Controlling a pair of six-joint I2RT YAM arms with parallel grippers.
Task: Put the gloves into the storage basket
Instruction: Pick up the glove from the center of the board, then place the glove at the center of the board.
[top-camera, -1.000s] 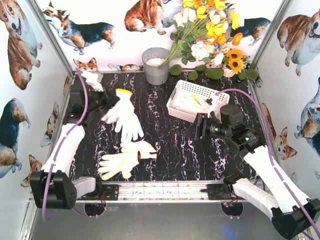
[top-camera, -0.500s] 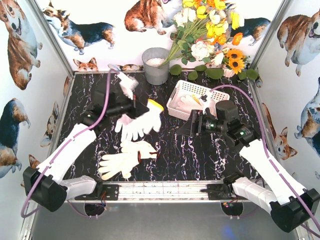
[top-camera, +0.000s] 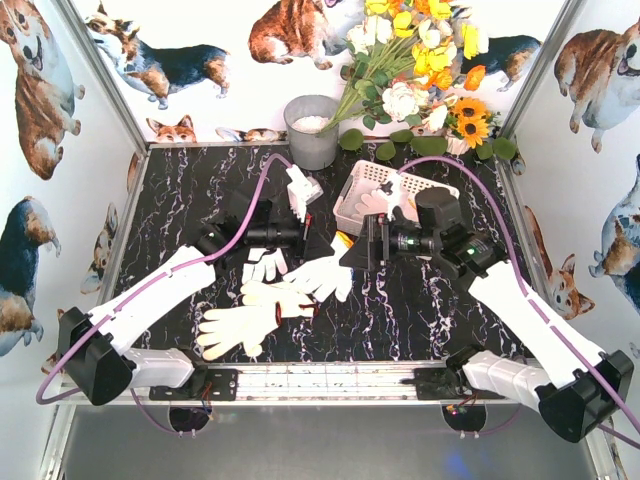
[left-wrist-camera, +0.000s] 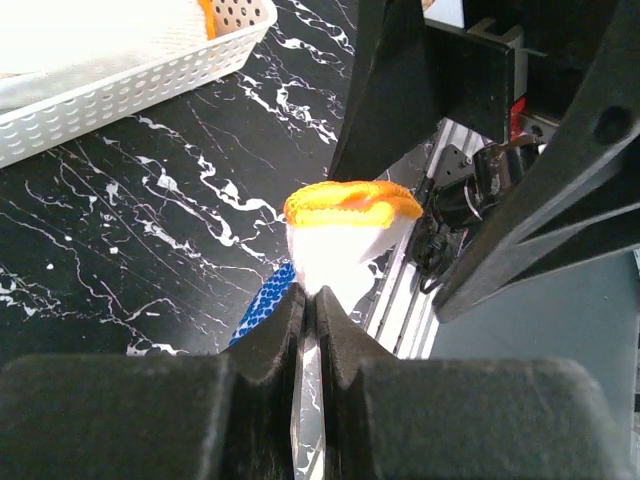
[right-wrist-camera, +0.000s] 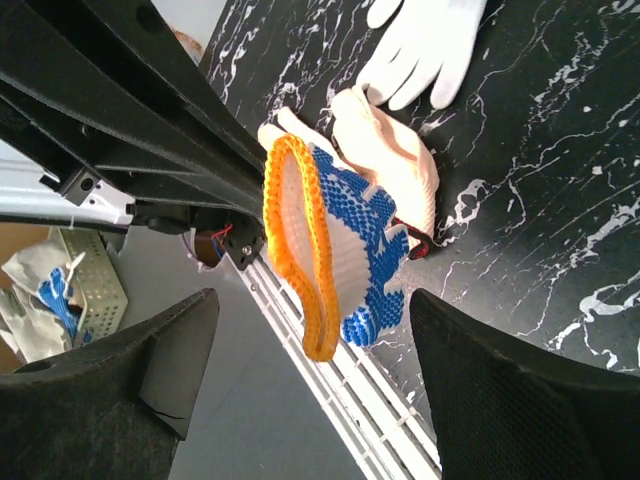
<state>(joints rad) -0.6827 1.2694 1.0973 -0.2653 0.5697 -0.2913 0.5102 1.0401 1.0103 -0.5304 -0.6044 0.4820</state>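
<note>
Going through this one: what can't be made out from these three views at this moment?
- Held glove: left wrist view shows mostly its orange cuff; the left tool's fingers hide the rest.
- Storage basket contents: top view, the right arm covers part of it; left wrist view cuts it at the edge.
- Whether the right tool touches that glove: right wrist view gives no depth.
- Loose gloves near the rail: overlapping, count unclear.

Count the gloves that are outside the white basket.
4. An orange-cuffed glove hangs from the left gripper; a white glove lies beside it; a cream glove and a second cream glove lie nearer the arm bases. More may be hidden underneath.
</note>
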